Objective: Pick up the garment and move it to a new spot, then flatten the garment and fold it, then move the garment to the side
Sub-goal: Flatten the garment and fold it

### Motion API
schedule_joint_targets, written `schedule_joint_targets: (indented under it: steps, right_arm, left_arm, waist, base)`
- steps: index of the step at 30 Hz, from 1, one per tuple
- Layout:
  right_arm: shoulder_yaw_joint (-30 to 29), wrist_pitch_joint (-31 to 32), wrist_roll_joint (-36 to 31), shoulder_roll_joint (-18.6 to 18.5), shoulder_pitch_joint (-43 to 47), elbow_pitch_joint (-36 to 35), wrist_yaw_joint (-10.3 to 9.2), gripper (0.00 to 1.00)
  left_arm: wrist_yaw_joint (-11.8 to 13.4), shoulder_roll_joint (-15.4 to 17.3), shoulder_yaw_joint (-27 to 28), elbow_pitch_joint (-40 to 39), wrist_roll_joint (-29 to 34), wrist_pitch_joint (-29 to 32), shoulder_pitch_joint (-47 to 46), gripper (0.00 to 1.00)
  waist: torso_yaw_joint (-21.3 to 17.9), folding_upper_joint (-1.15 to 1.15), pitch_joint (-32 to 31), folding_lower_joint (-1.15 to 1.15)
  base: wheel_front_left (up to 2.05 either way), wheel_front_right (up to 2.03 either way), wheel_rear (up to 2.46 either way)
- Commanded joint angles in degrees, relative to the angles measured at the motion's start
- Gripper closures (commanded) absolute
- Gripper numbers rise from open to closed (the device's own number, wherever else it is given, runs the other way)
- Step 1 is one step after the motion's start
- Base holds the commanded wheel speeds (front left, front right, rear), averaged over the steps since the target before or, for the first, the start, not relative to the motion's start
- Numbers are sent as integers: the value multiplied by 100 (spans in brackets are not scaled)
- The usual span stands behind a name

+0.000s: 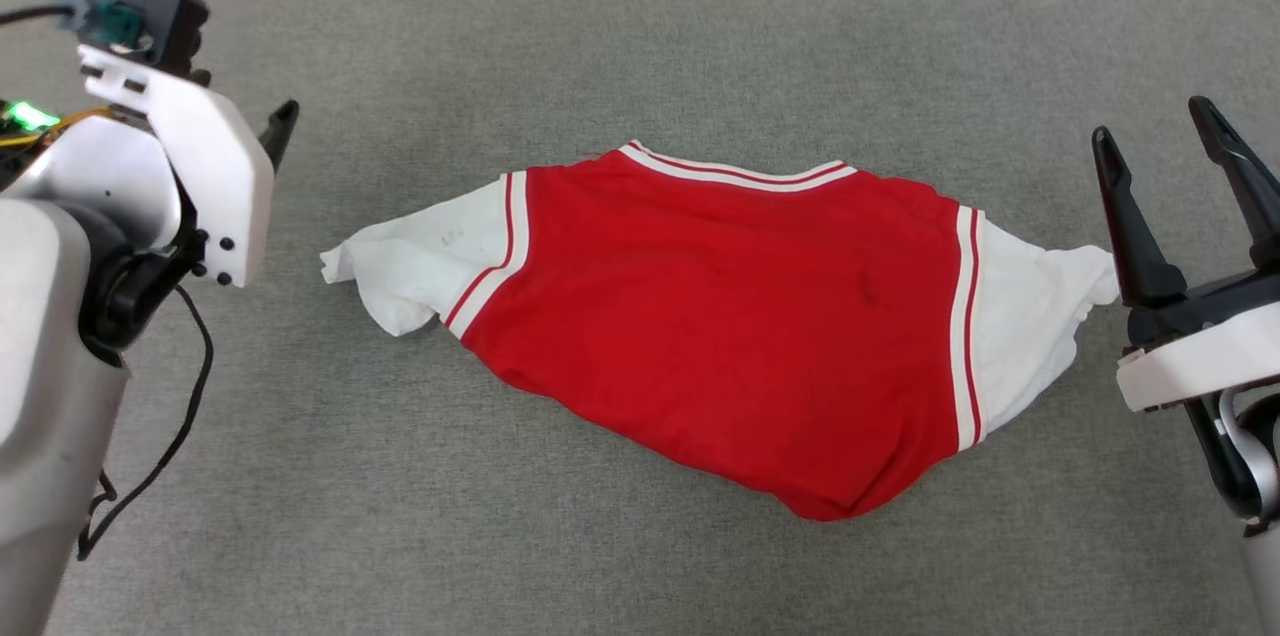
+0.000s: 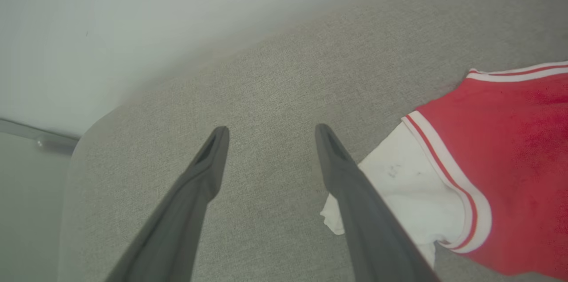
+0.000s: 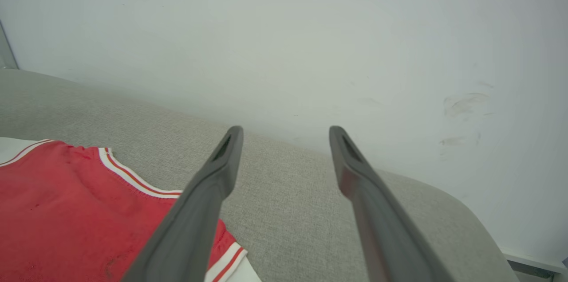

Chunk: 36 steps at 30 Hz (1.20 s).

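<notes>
**Shirt bunched, both jaws empty**

Your shirt (image 1: 720, 316) lies rumpled mid-cushion (image 1: 640, 36), plain red side up. The left jaws and right jaws stand spread wide, holding nothing, one near each end of it. Pinch only the top layer and it may drag lopsided. The wall (image 3: 310, 29) crowds the cushion's far edge; nearer you the cushion lies bare.

Red garment (image 1: 720, 316), white sleeves, red-and-white striped trim; grey cushion (image 1: 640, 36).

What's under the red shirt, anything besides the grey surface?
The garment lies on the grey fabric surface, which shows around it. Nothing sticks out from beneath it. Whether anything lies under the cloth, and the shirt's underside, cannot be seen.
</notes>
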Motion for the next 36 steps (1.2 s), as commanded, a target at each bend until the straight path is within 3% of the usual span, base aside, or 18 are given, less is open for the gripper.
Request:
schedule_joint_targets:
  steps: [1,4,12,18,26,27,28,36]
  right_arm:
    - [-67,47,-69,59,111,-151,-6,0]
    - [-156,203,-210,174,276,-472,-6,0]
    - [-90,423,-209,311,195,-887,-6,0]
    - [20,461,-161,319,84,-930,-6,0]
    - [12,465,-64,243,-28,-813,-6,0]
    - [-3,467,-60,236,-51,-790,-6,0]
    - [-6,487,-59,218,-71,-758,-6,0]
    - [155,666,-110,-317,-599,-769,-6,0]
  left_arm:
    - [3,112,-173,-46,-165,233,-137,0]
    - [2,373,-630,-88,-628,862,-411,0]
    - [1,561,-1367,357,-1477,2121,-906,0]
    - [0,761,-1810,629,-1787,2544,-831,0]
    - [-5,801,-2444,833,-2029,2632,-516,0]
    - [-6,807,-2568,824,-2028,2633,-496,41]
    - [-7,809,-2660,795,-2037,2592,-496,100]
    - [1,1037,-2699,737,-2151,1982,-888,100]
  waist:
    - [-42,0,82,0]
    - [-90,0,204,0]
    - [-261,0,521,0]
    - [-404,0,709,0]
    - [-456,0,816,0]
    - [-449,0,805,0]
    - [-437,0,787,0]
    - [-343,0,424,0]
  base:
    - [0,0,0]
    - [0,0,0]
    - [0,0,0]
    - [0,0,0]
    - [0,0,0]
    - [0,0,0]
    - [0,0,0]
    - [0,0,0]
